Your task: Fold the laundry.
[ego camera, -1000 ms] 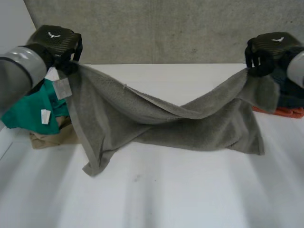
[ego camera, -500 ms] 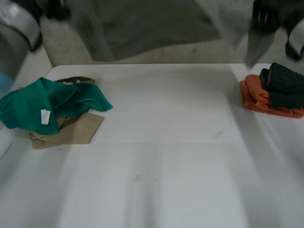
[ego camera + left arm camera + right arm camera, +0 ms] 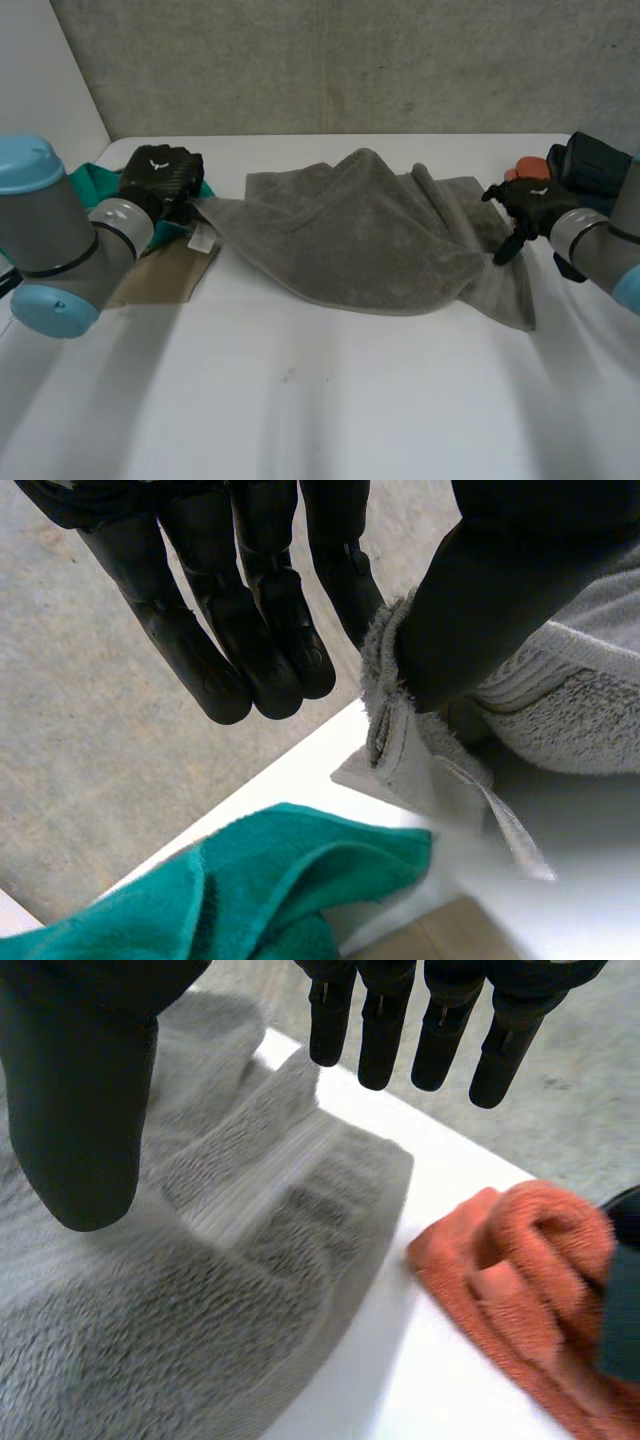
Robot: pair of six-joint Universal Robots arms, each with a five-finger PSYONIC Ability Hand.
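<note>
The grey towel [image 3: 360, 235] lies rumpled across the far middle of the white table [image 3: 330, 400], bunched and lapped over itself rather than flat; the step in hand looks like the laying-out that comes ahead of the first fold.

The left hand [image 3: 158, 178] is at the towel's 9 o'clock corner, the one bearing the label [image 3: 201, 238]; its fingers [image 3: 240, 630] are straight, and the corner appears pinched between the nearest of them and the thumb [image 3: 490, 590], held above the green cloth [image 3: 280, 870] and the tan cloth [image 3: 165, 275].

The right hand [image 3: 528, 205] hovers at the towel's 3 o'clock end; its fingers [image 3: 440, 1030] are straight and apart from the thumb, grasping nothing, and the towel's end lies loose under the palm.

A folded orange towel [image 3: 520, 1260] and a folded black garment [image 3: 598, 160] sit at about 2 o'clock from that hand.

The next move likely calls for the right hand to take a corner at its end; then both hands could draw apart toward 9 and 3 o'clock to flatten the towel, keeping clear of the cloths on either side.
</note>
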